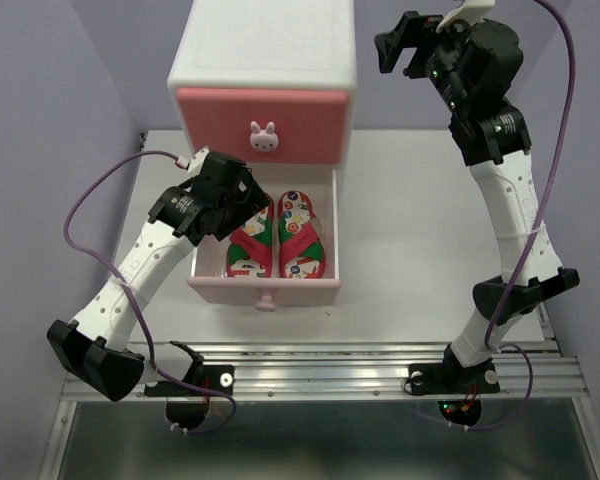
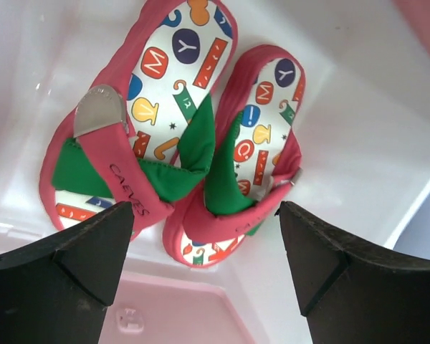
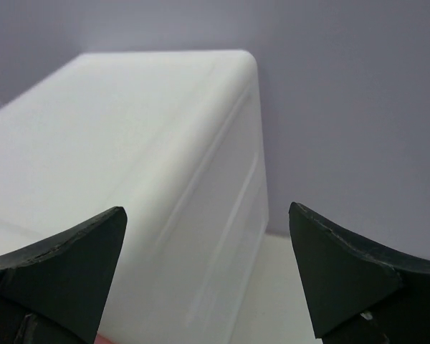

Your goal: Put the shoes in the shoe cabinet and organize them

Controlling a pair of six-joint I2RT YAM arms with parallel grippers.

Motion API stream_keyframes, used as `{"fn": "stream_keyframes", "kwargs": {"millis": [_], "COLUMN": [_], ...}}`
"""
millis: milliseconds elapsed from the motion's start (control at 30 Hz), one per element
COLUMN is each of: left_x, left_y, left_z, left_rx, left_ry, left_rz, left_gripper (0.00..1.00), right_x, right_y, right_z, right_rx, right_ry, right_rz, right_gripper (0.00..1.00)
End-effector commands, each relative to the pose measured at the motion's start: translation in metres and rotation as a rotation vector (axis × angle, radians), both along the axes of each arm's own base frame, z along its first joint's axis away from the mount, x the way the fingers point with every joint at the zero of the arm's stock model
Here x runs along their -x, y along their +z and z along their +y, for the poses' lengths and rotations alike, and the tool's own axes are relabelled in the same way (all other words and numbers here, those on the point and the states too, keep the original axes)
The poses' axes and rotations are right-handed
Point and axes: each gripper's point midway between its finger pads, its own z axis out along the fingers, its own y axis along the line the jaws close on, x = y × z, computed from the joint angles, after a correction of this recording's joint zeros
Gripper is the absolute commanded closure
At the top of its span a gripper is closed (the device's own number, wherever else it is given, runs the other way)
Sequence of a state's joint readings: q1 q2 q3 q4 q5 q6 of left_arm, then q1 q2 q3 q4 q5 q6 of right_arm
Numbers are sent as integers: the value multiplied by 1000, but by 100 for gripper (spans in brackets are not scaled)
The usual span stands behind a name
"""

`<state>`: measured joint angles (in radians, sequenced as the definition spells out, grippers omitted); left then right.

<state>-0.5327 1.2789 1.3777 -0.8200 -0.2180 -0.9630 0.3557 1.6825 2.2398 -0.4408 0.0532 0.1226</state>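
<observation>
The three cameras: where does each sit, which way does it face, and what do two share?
Top external: above and behind the arm bases, facing down on the pale table and white two-drawer shoe cabinet; left arm and right arm show.
Left wrist: over the open pale pink lower drawer, facing down at the red flat sandals; open left gripper shows.
Right wrist: raised beside the cabinet, facing its white top and side; open right gripper shows.
Shared: top external and left wrist show the sandals.
</observation>
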Motion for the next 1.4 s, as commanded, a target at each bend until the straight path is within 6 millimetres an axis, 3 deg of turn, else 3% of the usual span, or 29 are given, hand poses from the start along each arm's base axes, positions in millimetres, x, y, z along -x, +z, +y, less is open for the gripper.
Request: {"fn": "stream_keyframes", "kwargs": {"millis": [0,100,133,200,367,533,667,833,933,967,1033,1067,1200,1367], "left_x": [10,26,35,55,101,139,162,208,241,248,264,263,253,236], "left_y": [49,70,75,75,70,77,65,46,17,-11,-37,-58,-81,-90], "left_z": [5,-8,-13,-26,-34,-47,-53,-83,-92,-87,-79,-70,-67,-83], "left_rx": [3,34,44,52,66,153,168,165,113,66,14,-20,25,95], "left_ry": [-56,-138,-158,-226,-321,-430,-503,-705,-802,-777,-765,-696,-506,-384], "left_rz": [-88,-94,-97,-79,-8,24,75,170,250,307,359,391,399,356], "left_gripper": [6,6,6,5,5,6,6,6,6,6,6,6,5,4], "right_x": [10,10,11,8,-2,-3,-2,-7,-4,-3,-3,-2,0,3], "right_y": [62,44,31,9,-56,-103,-119,-124,-126,-128,-129,-129,-132,-133], "right_z": [37,68,89,104,129,141,146,145,147,146,143,142,139,135], "right_rx": [-96,-125,-107,-52,-1,29,33,37,41,46,55,62,74,88], "right_ry": [198,328,380,404,407,389,390,370,369,366,357,354,348,341], "right_rz": [-192,-109,-78,-37,115,242,280,293,299,305,305,300,304,300], "right_gripper": [0,0,0,0,0,0,0,0,0,0,0,0,0,0]}}
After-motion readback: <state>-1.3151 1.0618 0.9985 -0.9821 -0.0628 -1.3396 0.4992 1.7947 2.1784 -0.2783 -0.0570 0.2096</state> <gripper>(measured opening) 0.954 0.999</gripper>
